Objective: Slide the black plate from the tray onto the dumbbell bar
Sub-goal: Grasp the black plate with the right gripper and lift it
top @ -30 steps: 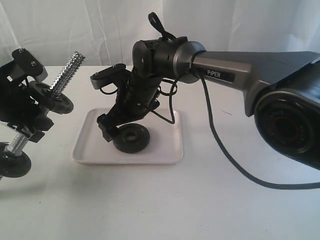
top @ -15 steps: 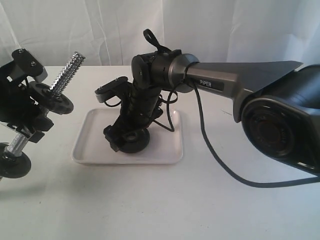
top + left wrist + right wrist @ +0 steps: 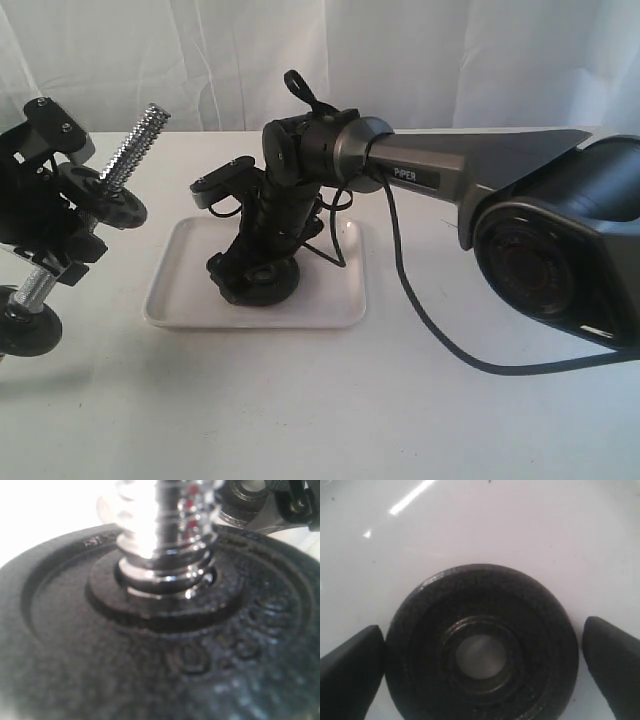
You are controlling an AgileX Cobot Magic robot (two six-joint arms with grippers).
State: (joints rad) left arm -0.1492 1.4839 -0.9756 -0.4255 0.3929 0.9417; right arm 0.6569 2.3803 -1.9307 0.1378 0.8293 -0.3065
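Note:
The black plate (image 3: 268,283) lies flat in the white tray (image 3: 180,292). My right gripper (image 3: 256,280) reaches down over it, open, with one finger on each side. In the right wrist view the plate (image 3: 480,645) fills the gap between the fingers (image 3: 350,675); one finger touches its rim and the other stands a little off. At the left, my left gripper (image 3: 48,232) is shut on the dumbbell bar (image 3: 135,145), which tilts up to the right. A second black disc (image 3: 108,197) sits on the bar, seen close up (image 3: 150,655) around the thread (image 3: 165,530).
Another black disc (image 3: 25,325) sits on the bar's lower end near the table's left edge. The right arm's cable (image 3: 440,340) loops across the white table to the right of the tray. A white curtain hangs behind.
My right gripper has come down around the plate. The left arm and bar have not moved.

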